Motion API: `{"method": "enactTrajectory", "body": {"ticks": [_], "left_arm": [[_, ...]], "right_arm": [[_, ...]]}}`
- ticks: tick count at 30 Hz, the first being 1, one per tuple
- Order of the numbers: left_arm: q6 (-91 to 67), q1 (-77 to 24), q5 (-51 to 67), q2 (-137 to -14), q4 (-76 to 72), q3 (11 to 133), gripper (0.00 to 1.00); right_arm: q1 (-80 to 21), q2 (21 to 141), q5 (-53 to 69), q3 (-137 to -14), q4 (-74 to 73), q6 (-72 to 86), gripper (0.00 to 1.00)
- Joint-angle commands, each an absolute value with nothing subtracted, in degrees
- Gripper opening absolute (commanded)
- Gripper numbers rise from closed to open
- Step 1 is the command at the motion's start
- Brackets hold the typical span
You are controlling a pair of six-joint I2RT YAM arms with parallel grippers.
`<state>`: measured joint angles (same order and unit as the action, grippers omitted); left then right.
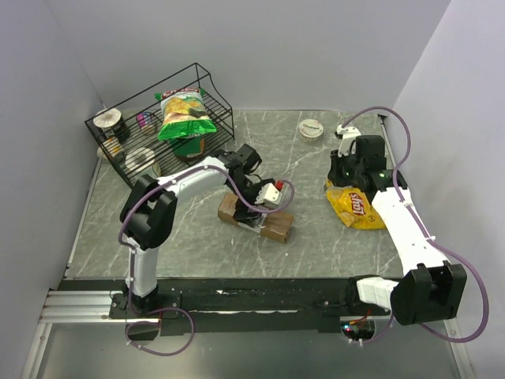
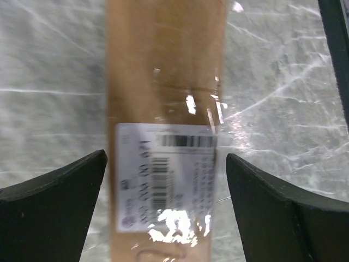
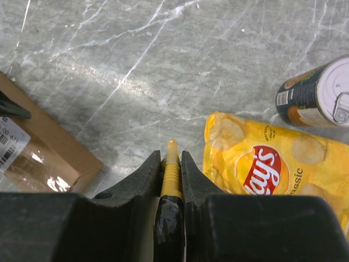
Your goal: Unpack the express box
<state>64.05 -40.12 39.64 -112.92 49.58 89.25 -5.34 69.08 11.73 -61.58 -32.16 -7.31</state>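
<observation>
The express box (image 1: pixel 278 229) is a long brown carton lying flat at the table's middle. In the left wrist view the express box (image 2: pixel 163 82) runs up the frame, with its white shipping label (image 2: pixel 166 180) under shiny tape. My left gripper (image 2: pixel 166 158) is open just above it, one finger on each side of the box, not touching; it also shows in the top view (image 1: pixel 259 212). My right gripper (image 3: pixel 170 156) is shut on a yellow-tipped cutter (image 3: pixel 172 166), to the right of the box's end (image 3: pixel 49 144), above the table.
A yellow Lay's chip bag (image 1: pixel 359 207) lies under the right gripper (image 1: pixel 349 175), beside a can (image 3: pixel 319 93). A black wire rack (image 1: pixel 158 126) with a green chip bag and jars stands back left. A round white tub (image 1: pixel 312 129) sits at the back.
</observation>
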Motion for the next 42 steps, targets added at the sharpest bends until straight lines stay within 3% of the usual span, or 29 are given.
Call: {"method": "enactTrajectory", "body": {"ticks": [1, 11, 18, 24, 28, 42], "left_arm": [[63.56, -40.69, 40.44, -114.35, 51.34, 86.67, 0.96], [27.80, -36.92, 28.31, -108.91, 30.08, 77.96, 0.99], [4.77, -34.89, 22.50, -106.00, 26.37, 72.88, 0.99], [0.44, -35.07, 22.58, -105.99, 25.84, 69.61, 0.97], [-1.76, -35.07, 22.85, -106.52, 24.44, 68.20, 0.97], [-0.70, -34.80, 22.85, -107.93, 22.15, 65.74, 0.98]], "right_arm": [[-5.01, 67.15, 11.51, -60.91, -31.73, -7.21, 0.00], [-6.06, 71.44, 12.40, -63.71, -30.59, -7.12, 0.00], [-13.69, 76.46, 9.23, -71.18, -28.83, -7.03, 0.00], [-20.03, 78.05, 6.68, -76.19, -26.37, -1.42, 0.00], [-24.07, 77.34, 4.24, -72.79, -17.26, -0.79, 0.00], [-27.68, 84.64, 10.63, -71.81, -16.70, -0.79, 0.00]]}}
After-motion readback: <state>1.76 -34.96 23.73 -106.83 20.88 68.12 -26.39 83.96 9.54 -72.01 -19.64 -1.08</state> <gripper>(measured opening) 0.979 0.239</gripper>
